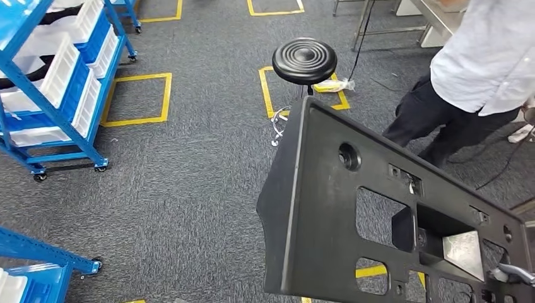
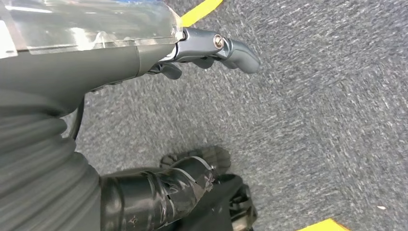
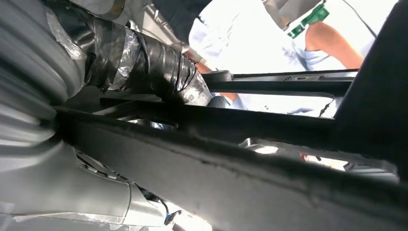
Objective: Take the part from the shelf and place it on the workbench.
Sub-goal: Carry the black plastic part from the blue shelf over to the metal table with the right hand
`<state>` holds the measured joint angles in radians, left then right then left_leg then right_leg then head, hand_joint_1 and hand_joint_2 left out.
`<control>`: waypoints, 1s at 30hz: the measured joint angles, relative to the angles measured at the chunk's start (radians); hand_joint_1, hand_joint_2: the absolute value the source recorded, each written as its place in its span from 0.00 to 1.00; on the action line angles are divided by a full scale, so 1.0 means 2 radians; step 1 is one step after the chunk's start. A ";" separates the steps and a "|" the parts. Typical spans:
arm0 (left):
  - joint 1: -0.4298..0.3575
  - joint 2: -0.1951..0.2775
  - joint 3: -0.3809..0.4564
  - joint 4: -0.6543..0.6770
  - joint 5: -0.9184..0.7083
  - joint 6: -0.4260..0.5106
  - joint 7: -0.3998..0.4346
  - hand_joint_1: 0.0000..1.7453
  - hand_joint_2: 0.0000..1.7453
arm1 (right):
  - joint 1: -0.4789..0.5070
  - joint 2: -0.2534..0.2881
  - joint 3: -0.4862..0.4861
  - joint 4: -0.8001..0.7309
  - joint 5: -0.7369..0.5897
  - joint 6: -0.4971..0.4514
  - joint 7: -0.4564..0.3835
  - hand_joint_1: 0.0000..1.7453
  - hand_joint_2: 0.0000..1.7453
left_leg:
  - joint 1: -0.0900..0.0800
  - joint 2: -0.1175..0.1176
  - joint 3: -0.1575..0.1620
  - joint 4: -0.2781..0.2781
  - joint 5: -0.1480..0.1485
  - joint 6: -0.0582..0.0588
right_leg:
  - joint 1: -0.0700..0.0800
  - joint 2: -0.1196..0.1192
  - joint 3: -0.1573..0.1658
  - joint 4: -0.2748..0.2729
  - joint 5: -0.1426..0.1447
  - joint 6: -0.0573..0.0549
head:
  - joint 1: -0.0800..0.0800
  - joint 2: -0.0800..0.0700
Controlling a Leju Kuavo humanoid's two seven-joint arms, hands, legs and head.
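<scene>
Head view gives you the large black plastic part (image 1: 328,208) filling the 4 to 6 o'clock area, tilted, with its lower and right edges cut off by the frame. You can see its round hole and several rectangular cutouts, through which grey carpet (image 1: 189,189) and a strip of yellow floor tape show. At about 4 o'clock, at the very edge, a silver finger of the right robot hand (image 1: 514,273) pokes through a cutout; most of that robot hand is hidden behind the panel.

In the right wrist view the right robot hand (image 3: 159,72), its thumb wrapped in dark tape, closes over a bar of the part (image 3: 269,159), so you can take it as holding the panel, though the fingers themselves are largely covered by the plastic.

The left wrist view shows the left robot hand (image 2: 211,48) over blurred carpet with nothing in it; its fingers look loosely extended, but you see only a few tips past the cover.

At 9 to 11 o'clock stands a blue shelf (image 1: 57,95) with white bins, partly cropped. A black round stool (image 1: 305,60) sits at 12 o'clock. At 2 o'clock a person (image 1: 486,57) in a white shirt and dark trousers is cut off at the torso.
</scene>
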<state>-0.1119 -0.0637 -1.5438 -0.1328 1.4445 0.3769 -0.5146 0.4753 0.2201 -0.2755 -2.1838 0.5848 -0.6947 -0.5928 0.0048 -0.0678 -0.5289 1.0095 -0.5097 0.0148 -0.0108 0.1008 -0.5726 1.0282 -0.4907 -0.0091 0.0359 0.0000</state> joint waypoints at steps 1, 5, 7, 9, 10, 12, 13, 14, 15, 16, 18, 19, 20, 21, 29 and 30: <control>0.000 0.000 0.000 0.000 0.000 -0.001 0.000 0.00 1.00 | 0.001 0.000 0.000 0.000 0.000 0.000 0.000 1.00 1.00 | 0.000 0.005 0.000 -0.001 0.002 0.003 | -0.001 0.004 -0.002 -0.001 0.001 0.003 | 0.000 0.000; 0.000 0.000 0.000 0.000 0.000 -0.003 -0.002 0.00 1.00 | 0.001 0.000 -0.002 -0.001 -0.001 0.000 0.000 1.00 1.00 | 0.001 0.028 0.001 -0.010 0.009 0.015 | 0.000 -0.034 -0.029 0.058 -0.037 0.010 | 0.001 0.000; 0.001 0.000 0.000 0.000 0.000 -0.003 -0.003 0.00 1.00 | 0.001 0.000 -0.002 -0.001 -0.001 0.000 0.000 1.00 1.00 | -0.001 0.040 0.000 -0.010 0.008 0.016 | -0.001 -0.044 -0.057 0.119 -0.065 0.013 | 0.002 0.000; 0.001 0.000 0.000 0.000 0.000 -0.003 -0.004 0.00 1.00 | 0.001 0.000 -0.002 -0.001 -0.003 0.000 0.000 1.00 1.00 | -0.001 0.052 0.000 -0.010 0.008 0.016 | -0.002 -0.047 -0.060 0.130 -0.060 0.014 | 0.002 0.000; 0.001 0.000 0.000 0.000 0.000 -0.003 -0.005 0.00 1.00 | 0.001 0.000 -0.002 -0.001 -0.003 0.000 0.000 1.00 1.00 | -0.002 0.057 0.001 -0.010 0.007 0.016 | -0.001 -0.050 -0.047 0.106 -0.045 0.014 | 0.002 0.000; 0.000 -0.001 0.000 0.000 0.000 -0.004 -0.007 0.00 1.00 | 0.001 0.000 -0.002 -0.001 -0.004 0.000 0.000 1.00 1.00 | -0.003 0.066 0.003 -0.009 0.005 0.013 | 0.002 -0.068 -0.007 0.035 -0.016 0.010 | 0.002 0.000; 0.000 -0.001 0.000 0.000 0.000 -0.004 -0.008 0.00 1.00 | 0.001 0.000 -0.002 -0.001 -0.005 0.000 0.000 1.00 1.00 | -0.004 0.069 0.004 -0.009 0.004 0.011 | 0.004 -0.075 0.007 0.008 -0.008 0.007 | 0.002 0.000; 0.000 -0.001 0.000 0.000 0.000 -0.004 -0.008 0.00 1.00 | 0.001 0.000 -0.002 -0.001 -0.005 0.000 0.000 1.00 1.00 | -0.005 0.072 0.005 -0.008 0.003 0.009 | 0.006 -0.080 0.013 -0.005 -0.006 0.005 | 0.002 0.000; 0.000 -0.001 0.000 0.000 0.000 -0.004 -0.008 0.00 1.00 | 0.001 -0.001 -0.002 -0.001 -0.005 0.000 0.000 1.00 1.00 | -0.006 0.076 0.006 -0.008 0.003 0.007 | 0.008 -0.080 0.013 -0.008 -0.007 0.004 | 0.001 0.000; -0.001 -0.001 0.000 0.000 0.000 -0.004 -0.009 0.00 1.00 | 0.001 -0.001 -0.003 -0.001 -0.005 0.000 0.000 1.00 1.00 | -0.006 0.080 0.006 -0.008 0.002 0.005 | 0.008 -0.075 0.012 -0.008 -0.006 0.002 | 0.001 0.000; -0.001 -0.001 0.000 0.000 0.000 -0.004 -0.009 0.00 1.00 | 0.002 -0.001 -0.005 -0.002 -0.005 0.000 0.000 1.00 1.00 | -0.005 0.073 0.005 0.000 -0.006 0.000 | 0.005 -0.066 0.012 -0.010 -0.003 -0.003 | 0.001 0.000; -0.002 -0.001 0.000 0.000 0.000 -0.004 -0.010 0.00 1.00 | 0.001 -0.001 -0.005 -0.002 -0.005 0.000 0.000 1.00 1.00 | -0.004 0.063 0.000 0.012 -0.015 -0.002 | 0.003 -0.063 0.012 -0.012 -0.002 -0.005 | 0.001 0.000; -0.001 -0.001 0.000 0.000 0.000 -0.004 -0.010 0.00 1.00 | 0.001 -0.001 -0.006 -0.003 -0.005 0.000 0.000 1.00 1.00 | -0.002 0.051 -0.011 0.038 -0.031 -0.004 | 0.002 -0.059 0.012 -0.012 -0.001 -0.007 | 0.001 0.000; -0.001 -0.001 0.000 0.000 0.000 -0.004 -0.010 0.00 1.00 | 0.001 -0.001 -0.006 -0.003 -0.005 0.000 0.000 1.00 1.00 | -0.002 0.043 -0.026 0.072 -0.050 -0.006 | 0.002 -0.054 0.012 -0.012 0.000 -0.009 | 0.001 0.000; 0.001 -0.001 0.000 0.000 0.001 -0.004 -0.010 0.00 1.00 | 0.001 -0.002 -0.007 -0.003 -0.005 0.000 0.001 1.00 1.00 | 0.003 0.011 -0.002 0.012 -0.003 -0.003 | 0.002 -0.014 0.007 0.000 -0.003 -0.003 | 0.001 0.000; 0.000 -0.001 0.000 0.000 0.001 -0.004 -0.010 0.00 1.00 | 0.001 -0.002 -0.007 -0.003 -0.005 0.000 0.001 1.00 1.00 | 0.002 0.007 0.000 0.005 -0.004 -0.002 | 0.002 -0.010 0.004 0.001 -0.002 0.000 | 0.001 0.000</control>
<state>-0.1113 -0.0649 -1.5438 -0.1327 1.4467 0.3690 -0.5353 0.4771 0.2168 -0.2896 -2.1890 0.5751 -0.6947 -0.5907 0.0094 -0.0534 -0.5279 1.0196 -0.5171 0.0117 -0.0070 0.0811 -0.5639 1.0297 -0.4948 -0.0085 0.0384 0.0000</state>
